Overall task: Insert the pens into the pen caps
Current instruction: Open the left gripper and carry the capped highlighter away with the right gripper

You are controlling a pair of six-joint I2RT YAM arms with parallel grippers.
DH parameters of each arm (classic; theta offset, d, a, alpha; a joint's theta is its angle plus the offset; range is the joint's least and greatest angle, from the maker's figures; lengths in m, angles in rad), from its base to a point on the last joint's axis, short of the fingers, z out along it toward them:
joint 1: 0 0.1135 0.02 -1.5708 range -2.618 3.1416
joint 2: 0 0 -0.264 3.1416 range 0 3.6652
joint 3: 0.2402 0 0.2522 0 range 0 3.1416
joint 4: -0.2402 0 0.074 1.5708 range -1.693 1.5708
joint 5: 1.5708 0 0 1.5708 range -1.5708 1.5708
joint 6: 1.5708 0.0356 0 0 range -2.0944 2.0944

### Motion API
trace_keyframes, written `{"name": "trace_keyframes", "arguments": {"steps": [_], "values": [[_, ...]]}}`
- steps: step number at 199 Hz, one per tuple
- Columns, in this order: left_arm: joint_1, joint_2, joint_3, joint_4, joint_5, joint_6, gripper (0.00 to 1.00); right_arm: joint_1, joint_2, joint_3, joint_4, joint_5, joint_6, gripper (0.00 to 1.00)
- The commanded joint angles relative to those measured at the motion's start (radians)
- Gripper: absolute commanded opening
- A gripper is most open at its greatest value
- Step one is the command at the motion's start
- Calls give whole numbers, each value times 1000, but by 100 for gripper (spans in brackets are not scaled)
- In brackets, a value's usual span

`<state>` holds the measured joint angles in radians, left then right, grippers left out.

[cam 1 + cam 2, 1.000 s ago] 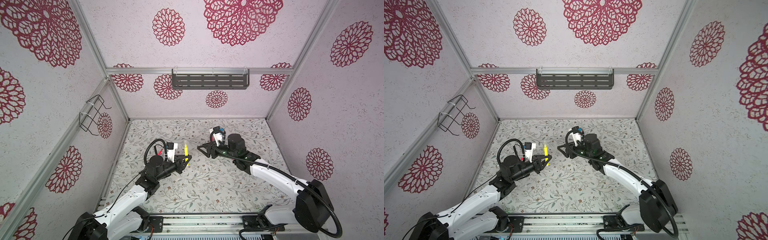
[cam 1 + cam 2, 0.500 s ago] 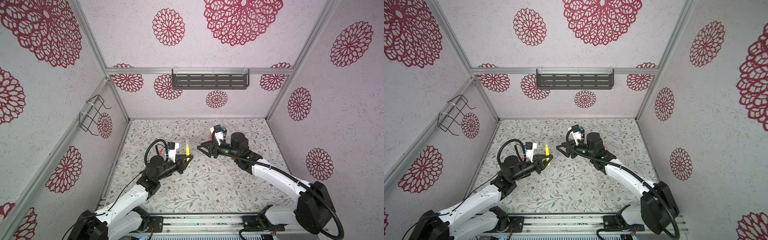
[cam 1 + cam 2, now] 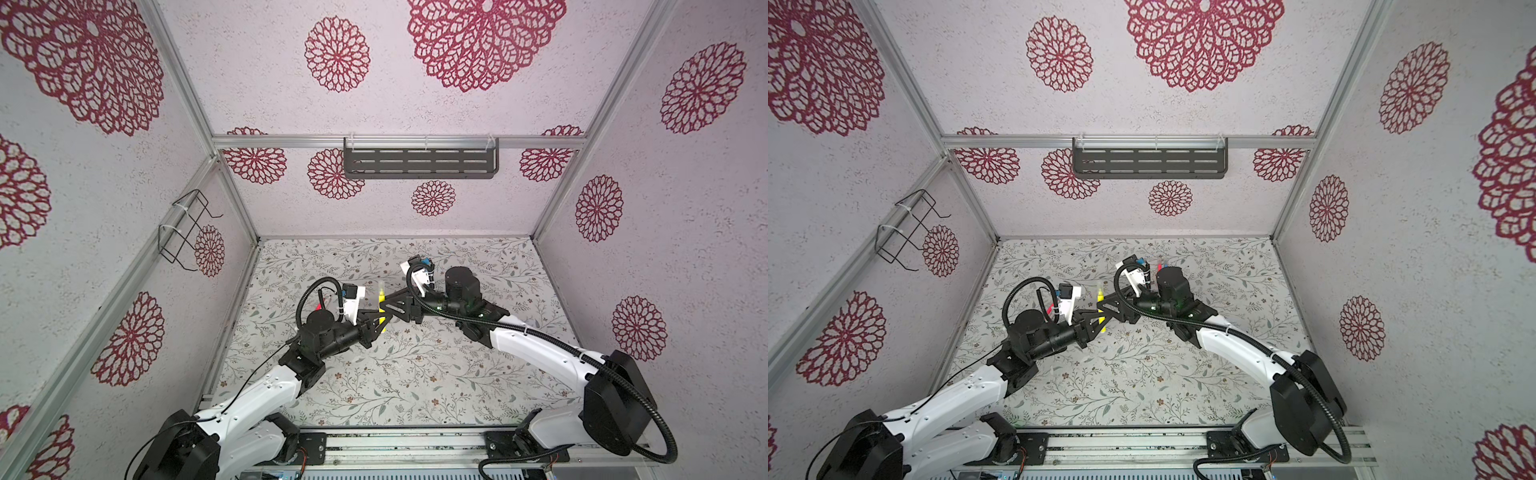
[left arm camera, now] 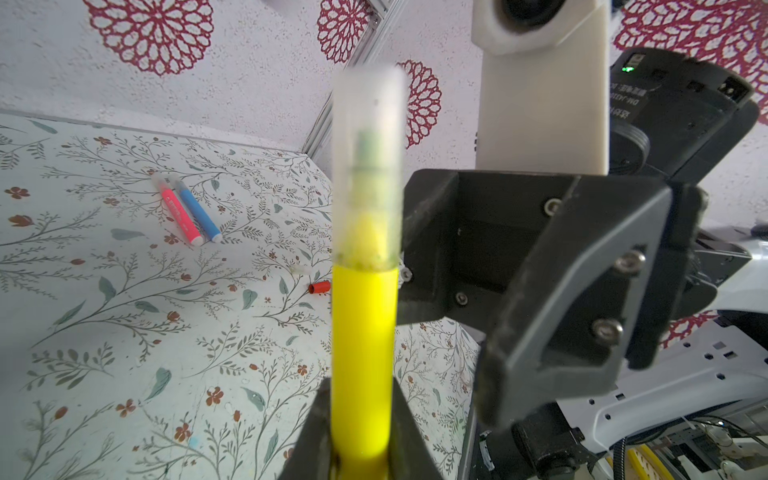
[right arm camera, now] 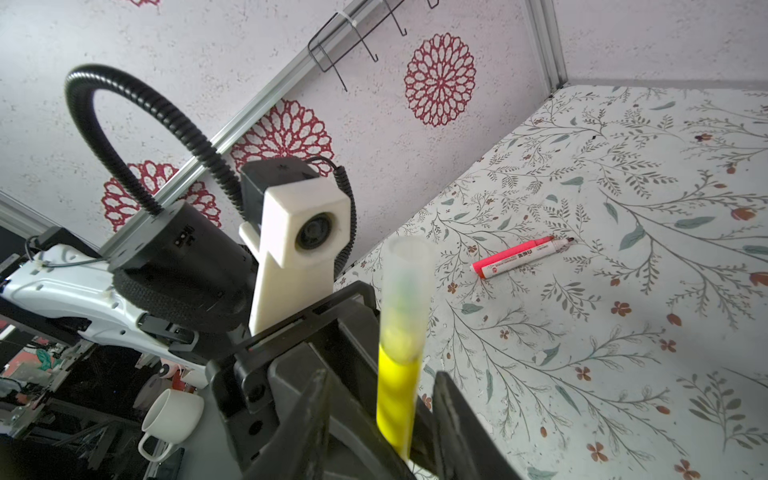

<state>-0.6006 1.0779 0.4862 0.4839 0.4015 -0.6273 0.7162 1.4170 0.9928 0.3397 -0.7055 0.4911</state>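
**Step: capping the yellow pen**

The left gripper clamps the yellow pen upright above the table, with a clear cap over its tip. The right gripper straddles the barrel with its jaws part open (no contact visible). The likely next move is to press the cap home along the pen's axis. The table is floral and the walls are flower-patterned. A pink pen and a blue pen lie side by side.

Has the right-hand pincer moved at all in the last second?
Yes. In a top view the right pincer has shifted left against the dark wall shelf, toward its left end, reaching the yellow pen in the left pincer.
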Motion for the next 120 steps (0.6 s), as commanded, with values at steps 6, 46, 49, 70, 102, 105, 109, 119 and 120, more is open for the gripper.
{"name": "trace_keyframes", "arguments": {"steps": [6, 46, 49, 70, 102, 105, 109, 119, 120], "values": [[-14, 11, 31, 32, -6, 18, 0, 8, 9, 40, 23, -12, -11, 36], [-25, 19, 37, 31, -7, 21, 0, 14, 23, 50, -2, 12, -18, 28], [-24, 20, 38, 31, -7, 21, 0, 14, 25, 52, -5, 13, -18, 26], [-24, 19, 41, 25, -10, 23, 0, 14, 28, 60, -13, 16, -17, 11], [-25, 19, 56, -32, -48, 41, 21, 4, 15, 64, -61, 119, -16, 2], [-25, 16, 59, -54, -71, 46, 25, -2, 14, 65, -77, 140, -10, 2], [-26, 12, 65, -85, -95, 54, 35, -11, 14, 70, -97, 158, -3, 2], [-27, 4, 83, -183, -197, 70, 48, -41, 21, 91, -156, 198, 14, 0], [-27, 4, 84, -192, -207, 71, 49, -43, 22, 93, -161, 201, 15, 0]]}}
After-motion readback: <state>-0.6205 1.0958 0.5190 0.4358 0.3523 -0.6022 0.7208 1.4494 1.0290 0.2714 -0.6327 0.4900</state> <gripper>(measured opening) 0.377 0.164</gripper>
